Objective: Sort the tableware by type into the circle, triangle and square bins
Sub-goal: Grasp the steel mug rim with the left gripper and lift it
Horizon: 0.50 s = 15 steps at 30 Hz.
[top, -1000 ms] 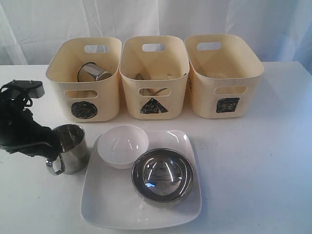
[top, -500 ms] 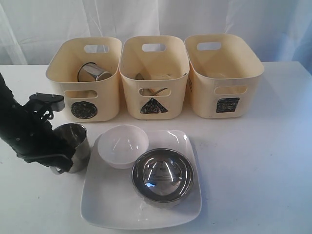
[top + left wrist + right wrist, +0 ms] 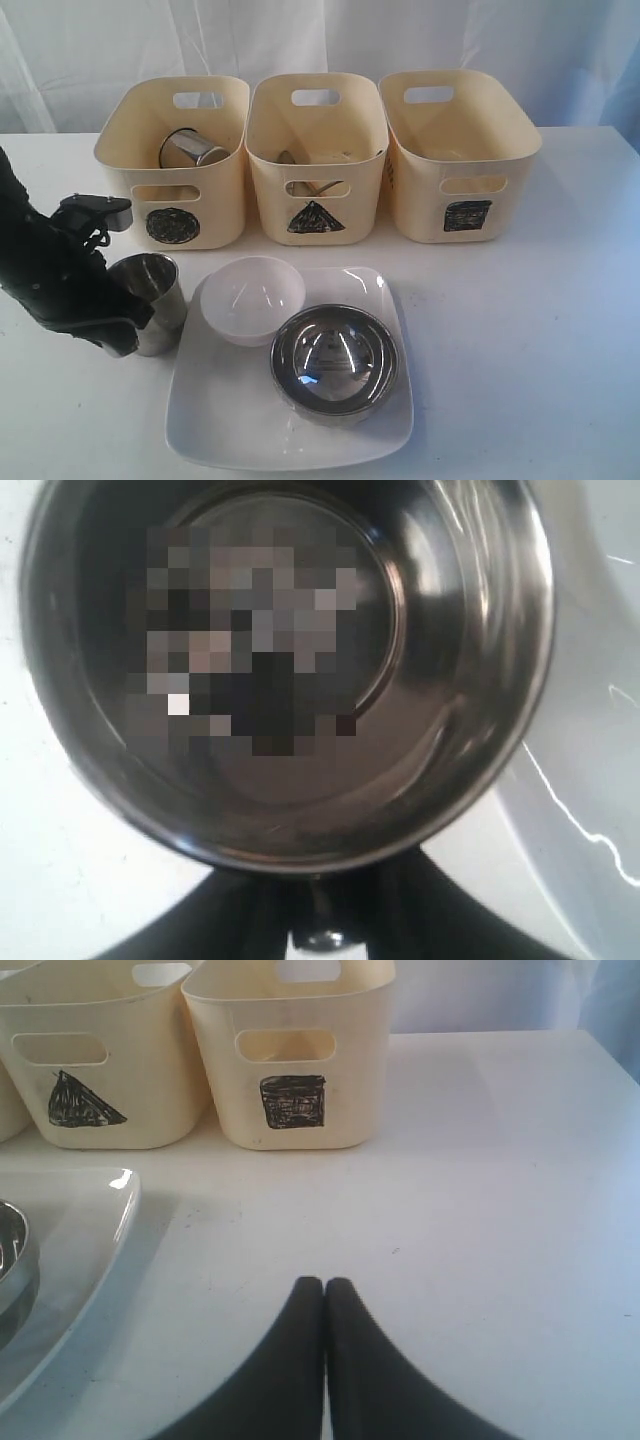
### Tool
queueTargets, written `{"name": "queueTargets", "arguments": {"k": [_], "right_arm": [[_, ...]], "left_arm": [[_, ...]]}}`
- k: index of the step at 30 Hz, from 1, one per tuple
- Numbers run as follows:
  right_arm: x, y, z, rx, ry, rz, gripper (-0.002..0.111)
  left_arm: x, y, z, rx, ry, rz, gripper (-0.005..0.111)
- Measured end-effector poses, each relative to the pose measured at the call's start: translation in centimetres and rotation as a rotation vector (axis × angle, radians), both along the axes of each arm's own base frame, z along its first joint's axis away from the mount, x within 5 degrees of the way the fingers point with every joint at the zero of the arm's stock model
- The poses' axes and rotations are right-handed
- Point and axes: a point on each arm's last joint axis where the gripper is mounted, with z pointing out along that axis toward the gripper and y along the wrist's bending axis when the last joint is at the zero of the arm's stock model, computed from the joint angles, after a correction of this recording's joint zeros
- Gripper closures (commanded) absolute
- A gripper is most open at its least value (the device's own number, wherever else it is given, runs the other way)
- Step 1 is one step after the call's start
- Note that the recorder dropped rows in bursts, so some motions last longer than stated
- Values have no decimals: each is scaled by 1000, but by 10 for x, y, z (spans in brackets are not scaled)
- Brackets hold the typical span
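A steel mug [image 3: 150, 290] stands upright on the table just left of the square white plate [image 3: 230, 425]. My left gripper [image 3: 120, 335] is down at the mug's near-left side, its black fingers closed on either side of the mug's handle [image 3: 325, 935]. From the left wrist the mug [image 3: 290, 670] shows open and empty. On the plate sit a small white bowl [image 3: 252, 297] and a steel bowl [image 3: 333, 362]. Another steel mug [image 3: 190, 150] lies in the circle bin [image 3: 215, 215]. Cutlery [image 3: 310, 158] is in the triangle bin [image 3: 355, 195]. My right gripper [image 3: 324, 1285] is shut and empty above bare table.
The square bin [image 3: 420, 200] stands at the right end of the row, against a white curtain. From the right wrist, the triangle bin [image 3: 150, 1090], the square bin [image 3: 350, 1090] and the plate's corner [image 3: 70, 1250] show ahead. White tabletop [image 3: 520, 330] stretches right of the plate.
My left arm has swung in against the mug and its jaws have closed around the handle, which the gripper now hides. The right gripper has not moved.
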Motion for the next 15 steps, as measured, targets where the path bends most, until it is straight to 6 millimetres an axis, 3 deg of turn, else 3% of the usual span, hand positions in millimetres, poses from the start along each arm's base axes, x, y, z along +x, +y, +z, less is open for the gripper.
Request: {"name": "queueTargets", "arguments": {"k": [6,15], "right_arm": [[0,0,0,0,0,0,108],[0,0,0,0,0,0,108]], "left_arm": [[-8,1,11,2,19,-21,107],[-21,5,53,-36,-143,-22,107]]}}
